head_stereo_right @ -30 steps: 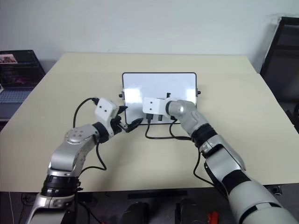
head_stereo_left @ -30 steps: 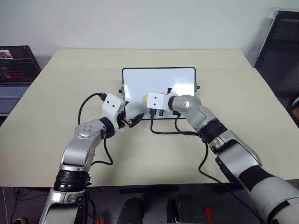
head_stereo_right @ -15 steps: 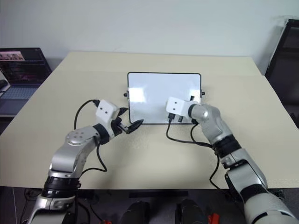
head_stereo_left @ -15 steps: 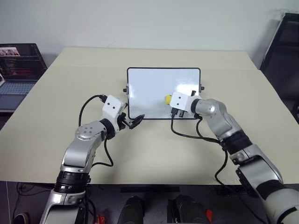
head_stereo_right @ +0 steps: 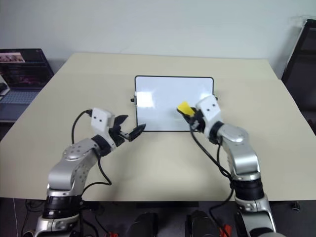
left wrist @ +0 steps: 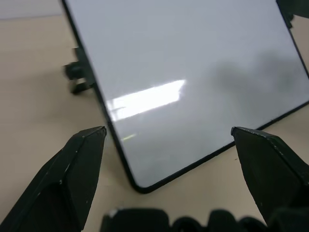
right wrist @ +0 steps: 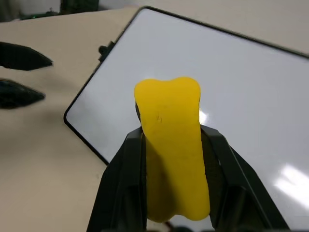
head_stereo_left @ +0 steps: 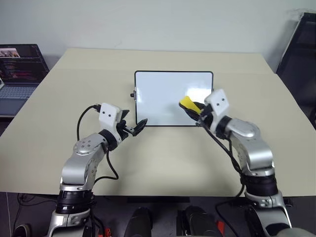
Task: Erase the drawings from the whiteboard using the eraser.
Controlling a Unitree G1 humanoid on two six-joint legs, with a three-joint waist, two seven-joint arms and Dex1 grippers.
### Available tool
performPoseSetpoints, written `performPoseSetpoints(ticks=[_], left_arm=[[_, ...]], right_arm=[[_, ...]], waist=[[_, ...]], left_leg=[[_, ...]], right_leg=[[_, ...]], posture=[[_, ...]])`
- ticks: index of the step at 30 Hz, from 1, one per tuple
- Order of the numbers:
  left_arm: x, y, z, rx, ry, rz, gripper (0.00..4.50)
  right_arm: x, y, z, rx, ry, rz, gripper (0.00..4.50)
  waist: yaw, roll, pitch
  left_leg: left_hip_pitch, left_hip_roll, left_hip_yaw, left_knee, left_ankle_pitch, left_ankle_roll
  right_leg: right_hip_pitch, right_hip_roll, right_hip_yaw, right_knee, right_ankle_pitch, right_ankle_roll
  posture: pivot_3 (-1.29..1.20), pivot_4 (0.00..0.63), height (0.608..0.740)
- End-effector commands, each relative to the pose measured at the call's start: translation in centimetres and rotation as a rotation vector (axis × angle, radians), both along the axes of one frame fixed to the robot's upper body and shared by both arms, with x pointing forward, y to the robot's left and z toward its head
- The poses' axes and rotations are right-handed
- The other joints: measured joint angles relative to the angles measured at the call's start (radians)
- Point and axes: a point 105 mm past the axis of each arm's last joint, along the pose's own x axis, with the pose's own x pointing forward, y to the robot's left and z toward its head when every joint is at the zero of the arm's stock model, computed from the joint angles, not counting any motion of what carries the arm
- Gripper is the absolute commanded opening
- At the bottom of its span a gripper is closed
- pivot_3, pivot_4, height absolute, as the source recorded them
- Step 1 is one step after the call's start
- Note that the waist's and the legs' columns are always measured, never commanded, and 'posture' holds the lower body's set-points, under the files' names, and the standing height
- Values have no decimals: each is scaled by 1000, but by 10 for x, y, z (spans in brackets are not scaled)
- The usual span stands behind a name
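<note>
Whiteboard (head_stereo_left: 174, 98) sits centre frame on the tan tabletop (head_stereo_left: 59, 113), face now wiped blank, no red marks visible. Right tool (head_stereo_left: 196, 111), clamped on the yellow eraser (head_stereo_left: 187, 102), has swung from mid-board to the board's right edge w/ the block turned up off the surface, so erasing looks done. Left tool (head_stereo_left: 134, 127) is spread open just off the board's lower-left corner, holding nothing. Board is glossy w/ glare, thin black frame, rounded corners; eraser is matte, waisted, softly rounded
</note>
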Motion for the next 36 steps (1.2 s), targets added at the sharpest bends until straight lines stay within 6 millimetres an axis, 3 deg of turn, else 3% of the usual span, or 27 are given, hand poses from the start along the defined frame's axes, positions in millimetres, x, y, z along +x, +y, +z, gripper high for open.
performPoseSetpoints(ticks=[1,9,13,18,27,36], left_arm=[[-5,4,25,-50,-95,45,4500],[-11,-5,23,-23,-72,13,4500],[-18,-31,24,7,-60,-138,4500],[-11,-48,28,59,-60,-291,4500],[-7,-86,32,209,-63,-714,4500],[-11,-110,8,337,-98,-987,4500]], right_arm=[[-15,-16,10,49,-53,-47,1120],[-18,-59,-25,-16,16,-304,1120],[-24,-65,-32,-14,42,-361,1120],[-25,-79,-37,-25,60,-454,1120],[-23,-107,-51,-5,177,-640,1120],[-12,-115,-60,51,242,-719,1120]], waist=[[0,0,0],[-2,0,0],[-1,0,0],[-1,0,0],[-1,0,0],[-3,0,0]], left_leg=[[0,0,1,0,0,0],[0,0,3,0,0,0],[0,0,4,0,0,0],[0,0,4,0,0,0],[-1,0,5,0,0,0],[-1,0,5,0,0,0]], right_leg=[[0,0,0,0,0,0],[0,1,1,0,-3,4],[0,1,1,0,-3,4],[0,1,1,-1,-3,5],[0,2,1,-2,-3,5],[0,6,1,-4,-3,5]], posture=[[0,150,740],[0,150,740],[0,150,740],[0,150,740],[0,150,740],[0,150,740]])
